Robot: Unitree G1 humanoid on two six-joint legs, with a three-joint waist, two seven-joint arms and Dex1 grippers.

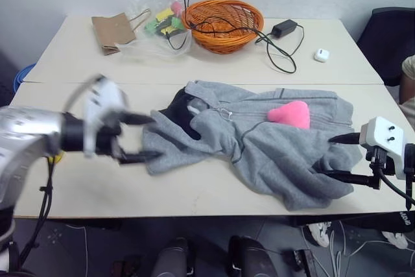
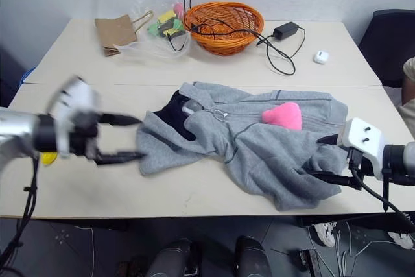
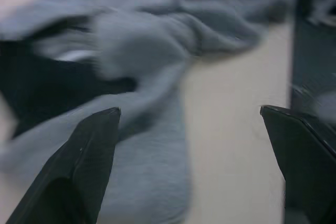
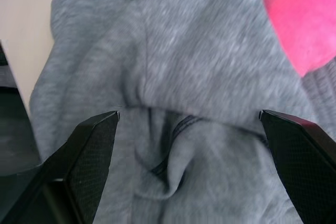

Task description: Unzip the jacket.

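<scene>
The grey fleece jacket [image 1: 259, 144] lies crumpled across the middle of the table [image 1: 97, 186], its dark collar lining [image 1: 178, 111] turned toward my left. A metal zipper pull [image 1: 225, 113] shows near the collar. A pink plush toy [image 1: 290, 114] rests on the jacket's right part. My left gripper [image 1: 148, 137] is open, its fingers just at the jacket's left edge with nothing between them. My right gripper [image 1: 334, 156] is open at the jacket's right edge. In the right wrist view, grey fabric [image 4: 199, 51] and the pink toy [image 4: 304, 19] lie ahead of the fingers.
At the back stand an orange basket [image 1: 224, 24] with a black cable, a brown paper bag [image 1: 113, 32], a clear bag of coloured items [image 1: 162, 21], a black adapter [image 1: 284, 28] and a small white object [image 1: 321, 55]. A black chair [image 1: 389, 37] is at the right.
</scene>
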